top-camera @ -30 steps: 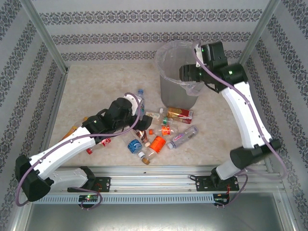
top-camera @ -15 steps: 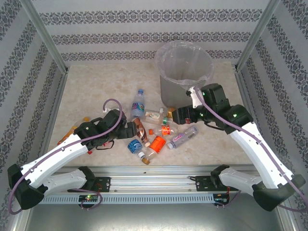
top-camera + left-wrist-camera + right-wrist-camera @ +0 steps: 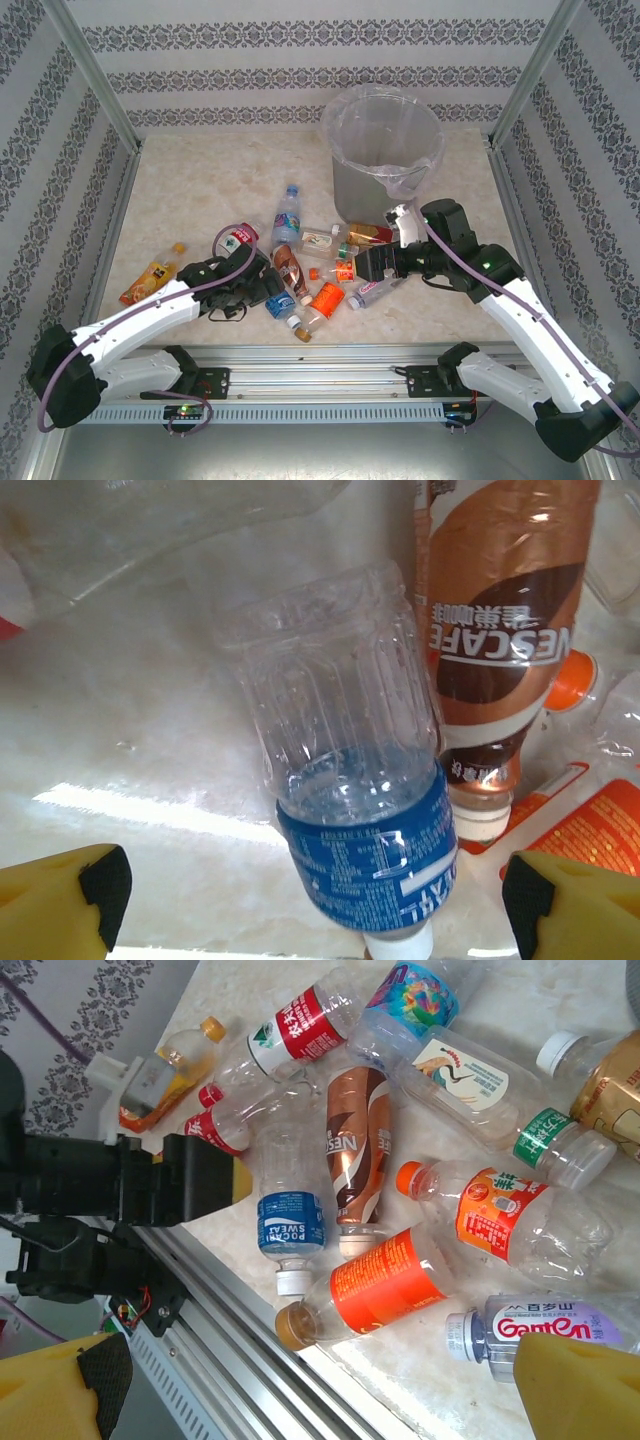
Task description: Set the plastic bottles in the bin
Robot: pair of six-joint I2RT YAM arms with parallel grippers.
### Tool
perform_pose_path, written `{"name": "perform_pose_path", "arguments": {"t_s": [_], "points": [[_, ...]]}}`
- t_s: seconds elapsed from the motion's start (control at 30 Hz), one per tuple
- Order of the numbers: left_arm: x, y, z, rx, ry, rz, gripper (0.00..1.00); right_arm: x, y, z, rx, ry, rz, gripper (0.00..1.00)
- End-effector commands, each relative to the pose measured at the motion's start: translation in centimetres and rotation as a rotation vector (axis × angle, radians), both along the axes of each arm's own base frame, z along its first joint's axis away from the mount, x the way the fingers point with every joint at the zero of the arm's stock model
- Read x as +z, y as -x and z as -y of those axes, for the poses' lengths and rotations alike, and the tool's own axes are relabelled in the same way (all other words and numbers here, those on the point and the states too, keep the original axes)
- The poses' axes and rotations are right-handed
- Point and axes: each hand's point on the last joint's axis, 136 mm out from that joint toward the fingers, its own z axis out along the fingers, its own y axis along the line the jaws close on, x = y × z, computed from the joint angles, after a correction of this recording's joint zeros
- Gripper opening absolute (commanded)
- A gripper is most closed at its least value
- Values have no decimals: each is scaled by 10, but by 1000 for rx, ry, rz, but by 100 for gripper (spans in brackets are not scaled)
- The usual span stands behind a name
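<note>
- Bottles: at least eleven plastic bottles (image 3: 310, 265) can be counted from the right wrist, all lying on their sides in a loose heap on the pale marbled table (image 3: 200, 180). They are clear, ribbed and thin-walled, and several are dented.
- Labels: one blue Pocari Sweat bottle (image 3: 350, 800), one brown Nescafé bottle (image 3: 500, 630), two orange-labelled ones, one Ganten bottle (image 3: 545, 1330) and red-, green- and gold-labelled ones. One orange juice bottle (image 3: 152, 280) lies apart at the left.
- Bin (image 3: 360, 195): one tall, round, grey bucket lined with a crinkled clear bag (image 3: 405, 180). It stands upright at the far right, just behind the heap.
- Left gripper (image 3: 315, 905): yellow fingers with black pads, spread wide. They flank the capped end of the Pocari Sweat bottle without touching it. The Nescafé bottle lies right alongside it.
- Right gripper (image 3: 322, 1365): jaws spread wide with nothing between them, hovering over the heap's right side.
- Surroundings: one aluminium rail (image 3: 320, 355) runs along the near edge, and patterned walls enclose the table.
</note>
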Motion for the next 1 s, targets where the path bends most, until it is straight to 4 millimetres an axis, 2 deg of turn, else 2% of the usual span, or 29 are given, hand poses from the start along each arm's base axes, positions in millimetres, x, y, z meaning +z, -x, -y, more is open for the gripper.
{"name": "perform_pose_path", "arguments": {"t_s": [0.0, 0.37, 0.73, 0.97], "points": [[0, -18, 12, 57, 119, 45, 95, 5, 6, -6, 23, -44, 3, 98], [-21, -40, 9, 98, 199, 32, 93, -4, 6, -8, 27, -31, -24, 98], [-40, -44, 6, 104, 198, -13, 83, -7, 5, -9, 28, -21, -35, 98], [-49, -45, 4, 98, 180, -30, 83, -7, 4, -9, 29, -18, -36, 98]]}}
